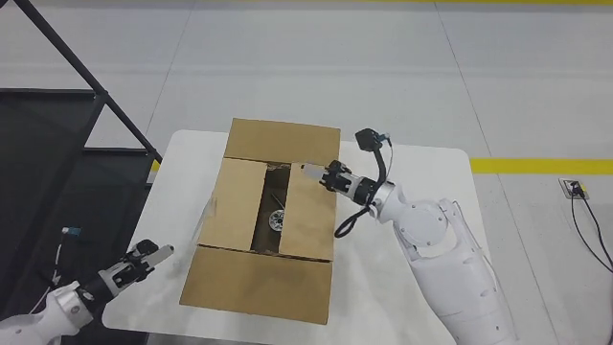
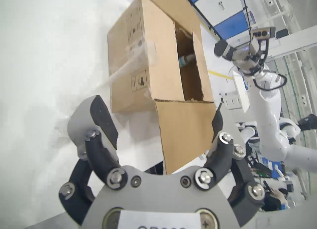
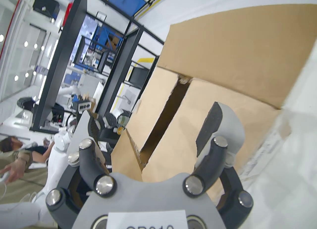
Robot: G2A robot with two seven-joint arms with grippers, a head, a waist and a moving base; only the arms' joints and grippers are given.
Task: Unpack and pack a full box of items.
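Observation:
A brown cardboard box (image 1: 273,216) stands in the middle of the white table (image 1: 412,278). Its far and near flaps are folded outward, and its two side flaps lie almost flat with a dark gap between them. Through the gap I see items (image 1: 277,218), one of them a teal-tipped object (image 2: 184,60). My right gripper (image 1: 321,173) hovers open over the far end of the right side flap (image 3: 188,126), fingers spread above the cardboard (image 3: 153,128). My left gripper (image 1: 153,254) is open off the table's near left corner, facing the box's near flap (image 2: 185,131).
A black metal frame (image 1: 67,115) stands to the left of the table. Bare tabletop lies to the right of the box and along its left side. A loose strip of clear tape (image 2: 126,66) hangs from the box's left wall.

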